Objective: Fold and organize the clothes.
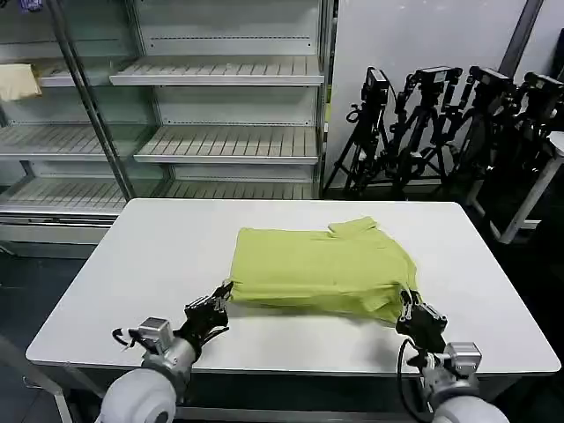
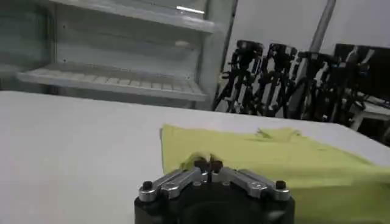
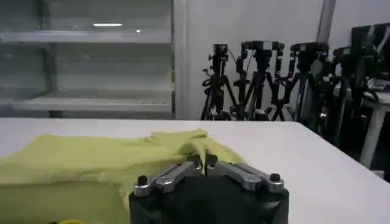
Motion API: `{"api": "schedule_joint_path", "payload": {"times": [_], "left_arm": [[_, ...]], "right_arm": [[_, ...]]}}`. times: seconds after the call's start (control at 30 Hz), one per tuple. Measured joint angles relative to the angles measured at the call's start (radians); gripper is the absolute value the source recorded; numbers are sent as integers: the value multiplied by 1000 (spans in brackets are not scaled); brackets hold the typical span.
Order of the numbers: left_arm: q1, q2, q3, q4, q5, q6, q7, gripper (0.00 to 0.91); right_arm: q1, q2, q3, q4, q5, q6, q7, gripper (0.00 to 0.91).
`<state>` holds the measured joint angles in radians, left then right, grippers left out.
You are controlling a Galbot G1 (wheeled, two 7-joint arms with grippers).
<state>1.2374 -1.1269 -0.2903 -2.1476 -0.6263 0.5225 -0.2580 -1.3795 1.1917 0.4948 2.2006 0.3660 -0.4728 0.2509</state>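
Head view: lime T-shirt (image 1: 322,271) lies partly folded on the white table (image 1: 159,264), right of the middle and about midway between the front and back edges. Upper layer doubled over the lower; a sleeve or collar flap pokes out toward the back edge. Fabric rumpled along its front hem.

Left gripper (image 1: 214,301) is raised at the shirt's front-left corner, fingertips right at the cloth edge. Left wrist view: its fingers (image 2: 198,163) are pressed together, tips meeting at the shirt's near corner (image 2: 183,159); whether cloth is pinched between them, cannot tell.

Right gripper (image 1: 411,304) sits at the shirt's front-right corner, near the table's front edge. Right wrist view: fingers (image 3: 196,161) drawn together with a ridge of yellow-green fabric (image 3: 201,146) rising just at the tips; it appears to be nipping the cloth there.

Behind the table: empty white slatted shelving (image 1: 225,141), a pale cream cloth (image 1: 18,81) on an upper left shelf. Black tripods (image 1: 423,123) stand by the wall to the right.
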Motion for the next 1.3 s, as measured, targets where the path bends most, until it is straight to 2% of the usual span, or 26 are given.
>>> {"api": "schedule_joint_path", "payload": {"times": [0.6,0.63,0.67,0.7,0.73,0.77,1.3], "left_arm": [[-171,-47,108,208,115,-31,-1,40],[-177,-50,111,216,120,-33,-1,81],[-183,-52,114,224,126,-34,-1,222],[-189,-55,116,233,132,-37,-2,383],[-194,-58,118,241,137,-39,-3,625],[-199,-60,120,248,142,-40,-4,907],[-170,-65,103,244,151,-34,-13,907]], "right_arm": [[119,-4,-60,-154,-47,-11,-15,0],[121,-2,-64,-160,-51,-12,-15,0],[122,-1,-67,-165,-54,-13,-16,0],[122,0,-69,-167,-58,-16,-17,0],[123,1,-71,-168,-62,-18,-20,0],[123,2,-72,-169,-66,-22,-22,907],[44,20,-12,-106,-86,-11,-43,907]]}}
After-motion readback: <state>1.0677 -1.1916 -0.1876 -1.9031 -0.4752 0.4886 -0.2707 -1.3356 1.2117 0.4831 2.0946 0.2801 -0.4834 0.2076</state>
